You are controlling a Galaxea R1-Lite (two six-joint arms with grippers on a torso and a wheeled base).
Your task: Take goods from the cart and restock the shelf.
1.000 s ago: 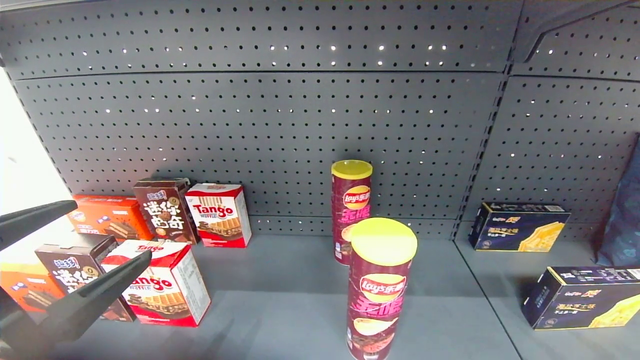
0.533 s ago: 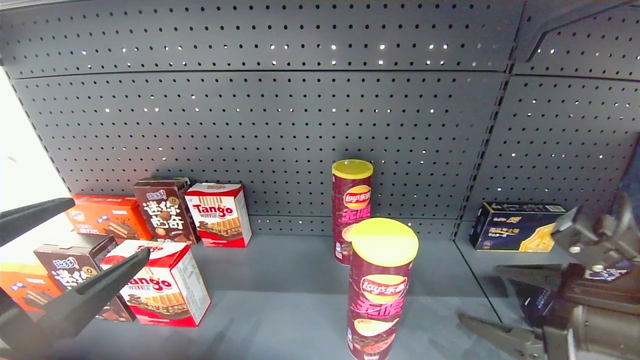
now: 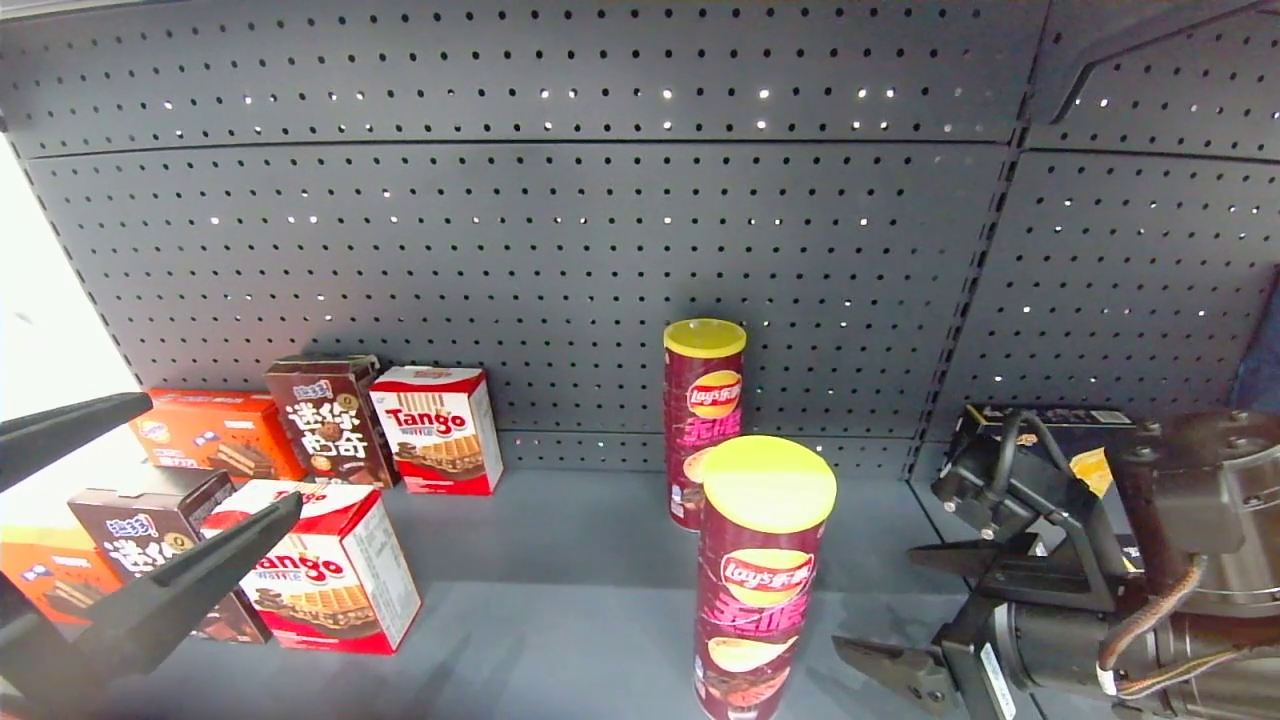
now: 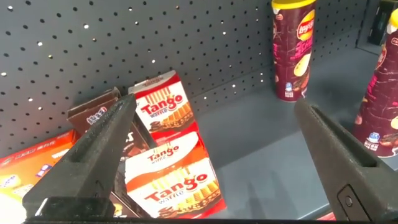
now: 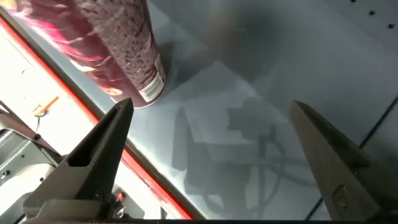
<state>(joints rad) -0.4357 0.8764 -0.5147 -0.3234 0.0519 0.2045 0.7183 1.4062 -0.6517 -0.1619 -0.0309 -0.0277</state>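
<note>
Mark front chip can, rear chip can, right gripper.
front chip can (image 3: 765, 580), head view, middle of its label.
rear chip can (image 3: 704, 400), head view, logo on its side.
right gripper (image 3: 878, 600), head view, midway between its open fingertips.

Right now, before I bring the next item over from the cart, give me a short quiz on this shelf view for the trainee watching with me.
1. True or false: the left gripper and the right gripper are both open and hold nothing.
2. How many yellow-lidded chip cans stand upright on the shelf? A: one. B: two. C: three.
3. Which gripper is nearer the front chip can?

Key: 1. True. 2. B. 3. The right gripper, just beside it and not touching it.
</note>
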